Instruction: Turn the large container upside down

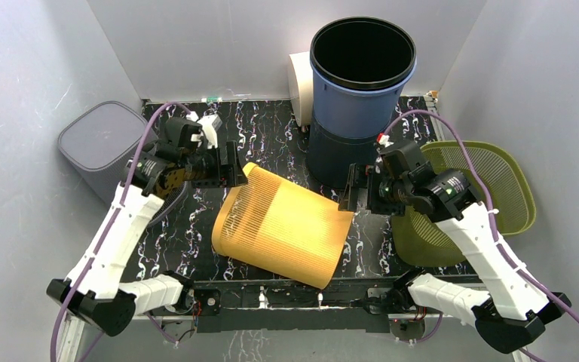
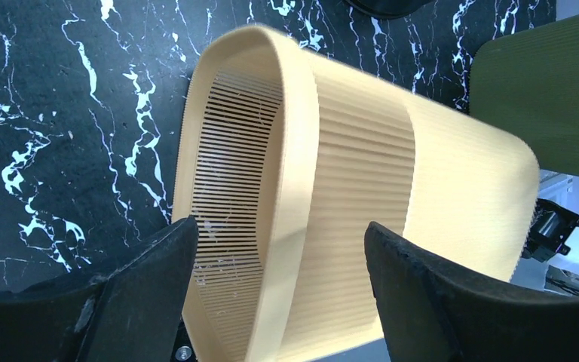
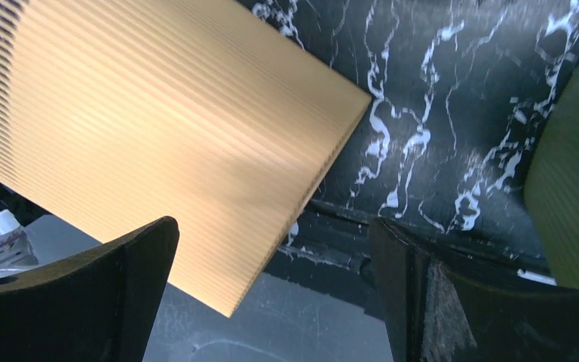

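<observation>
The large container (image 1: 286, 226) is a yellow ribbed bin lying on its side in the middle of the table, its open mouth to the left and its base to the right. My left gripper (image 1: 230, 164) is open at the mouth's far rim. In the left wrist view the rim band (image 2: 298, 188) runs between the spread fingers (image 2: 151, 290) without being pinched. My right gripper (image 1: 349, 194) is open just off the far corner of the base. In the right wrist view that corner of the container (image 3: 196, 151) lies ahead of the gap between the black fingers (image 3: 124, 279).
A tall blue bin (image 1: 362, 90) stands upright at the back, with a white object (image 1: 299, 84) behind it. A grey bin (image 1: 98, 143) stands on the table at its left edge. A green mesh basket (image 1: 490, 192) lies at the right, by the right arm.
</observation>
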